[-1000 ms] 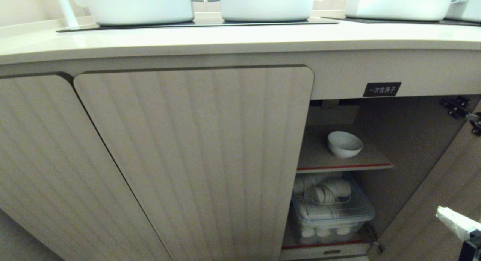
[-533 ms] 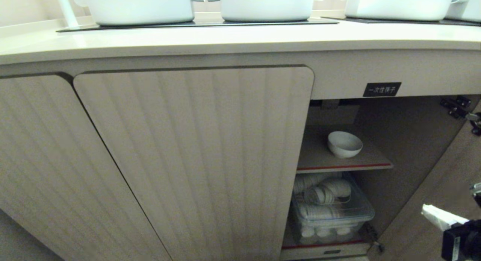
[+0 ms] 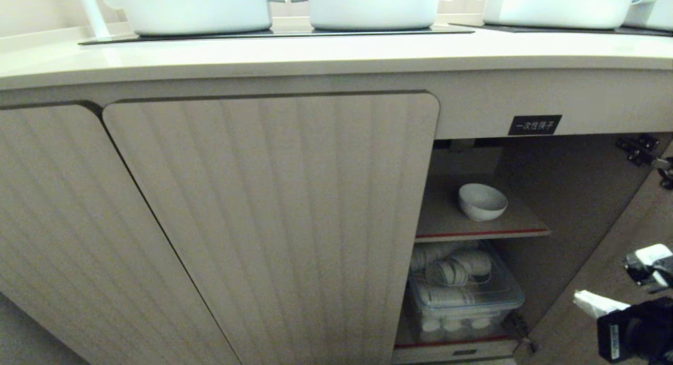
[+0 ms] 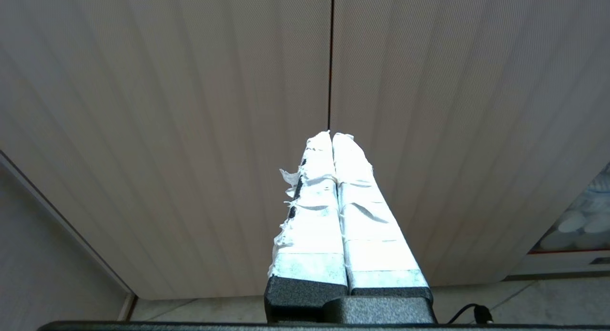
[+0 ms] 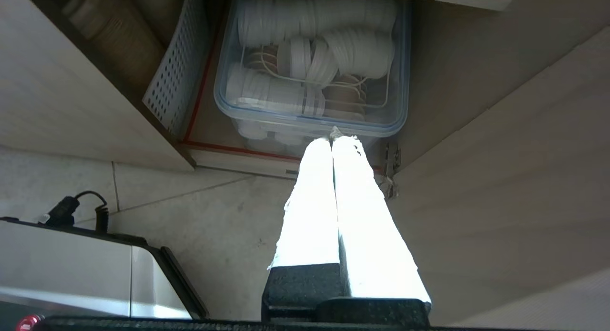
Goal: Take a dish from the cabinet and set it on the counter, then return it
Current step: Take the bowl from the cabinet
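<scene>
The dish (image 3: 482, 201), a small white bowl, sits on the inner shelf (image 3: 447, 225) of the cabinet (image 3: 273, 207), whose right door (image 3: 610, 281) stands swung open. Above runs the cream counter (image 3: 315, 57). My right gripper (image 3: 577, 297) is shut and empty, low at the right in front of the open door, well below and right of the dish. In the right wrist view the same gripper (image 5: 332, 139) points at a clear bin on the cabinet's bottom. My left gripper (image 4: 331, 134) is shut with nothing in it, facing a closed fluted door (image 4: 190, 130).
Large white pots (image 3: 194, 7) stand on black glass panels (image 3: 273, 33) at the counter's back. A clear plastic bin (image 3: 462, 296) of white lids fills the lower compartment. A perforated white basket (image 5: 178, 68) sits beside the bin. Tiled floor (image 5: 214, 216) lies below.
My right gripper has come further into the head view from the lower right, moving left toward the open compartment. The dish and the doors have not moved.
</scene>
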Motion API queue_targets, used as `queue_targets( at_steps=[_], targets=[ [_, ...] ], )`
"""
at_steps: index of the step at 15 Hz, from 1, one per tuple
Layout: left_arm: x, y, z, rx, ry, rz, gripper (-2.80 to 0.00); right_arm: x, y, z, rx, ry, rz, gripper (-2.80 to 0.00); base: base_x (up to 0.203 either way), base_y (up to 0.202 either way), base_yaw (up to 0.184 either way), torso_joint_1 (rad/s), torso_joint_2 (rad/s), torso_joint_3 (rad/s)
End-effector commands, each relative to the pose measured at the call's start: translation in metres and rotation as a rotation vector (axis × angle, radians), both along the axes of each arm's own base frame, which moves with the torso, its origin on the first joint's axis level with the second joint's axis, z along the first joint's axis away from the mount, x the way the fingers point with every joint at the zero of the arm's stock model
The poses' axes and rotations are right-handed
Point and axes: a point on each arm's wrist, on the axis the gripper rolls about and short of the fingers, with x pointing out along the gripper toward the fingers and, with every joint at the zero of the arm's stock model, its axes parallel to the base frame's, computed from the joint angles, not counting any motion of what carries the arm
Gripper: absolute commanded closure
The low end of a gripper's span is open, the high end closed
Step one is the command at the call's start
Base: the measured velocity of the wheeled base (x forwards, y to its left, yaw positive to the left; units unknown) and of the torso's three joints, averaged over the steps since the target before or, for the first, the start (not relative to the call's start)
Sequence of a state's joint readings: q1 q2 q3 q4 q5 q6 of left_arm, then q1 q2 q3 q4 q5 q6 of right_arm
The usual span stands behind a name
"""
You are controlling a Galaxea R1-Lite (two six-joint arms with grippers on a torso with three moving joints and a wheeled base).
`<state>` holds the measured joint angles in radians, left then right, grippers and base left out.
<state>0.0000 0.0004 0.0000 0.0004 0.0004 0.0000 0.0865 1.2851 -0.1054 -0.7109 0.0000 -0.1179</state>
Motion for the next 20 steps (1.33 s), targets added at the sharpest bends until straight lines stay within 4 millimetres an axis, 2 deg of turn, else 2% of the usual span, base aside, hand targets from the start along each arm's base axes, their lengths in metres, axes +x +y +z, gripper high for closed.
queue_targets(
  at_steps=[1, 6, 12, 20],
  targets=[
    [0.000, 0.000, 0.000, 0.000, -0.001, 0.000, 0.00, 0.010, 0.001, 0.000, -0.001, 0.015, 0.001, 0.00, 0.000, 0.000, 0.000, 0.000, 0.00, 0.000],
    [0.000, 0.000, 0.000, 0.000, -0.001, 0.000, 0.00, 0.037, 0.003, 0.007, 0.006, -0.048, 0.004, 0.00, 0.000, 0.000, 0.000, 0.000, 0.00, 0.000],
    [0.000, 0.000, 0.000, 0.000, -0.001, 0.000, 0.00, 0.072, 0.006, 0.006, 0.007, -0.124, 0.004, 0.00, 0.000, 0.000, 0.000, 0.000, 0.00, 0.000],
    [0.000, 0.000, 0.000, 0.000, -0.001, 0.000, 0.00, 0.129, 0.008, 0.007, 0.015, -0.261, -0.011, 0.00, 0.000, 0.000, 0.000, 0.000, 0.00, 0.000]
  ],
)
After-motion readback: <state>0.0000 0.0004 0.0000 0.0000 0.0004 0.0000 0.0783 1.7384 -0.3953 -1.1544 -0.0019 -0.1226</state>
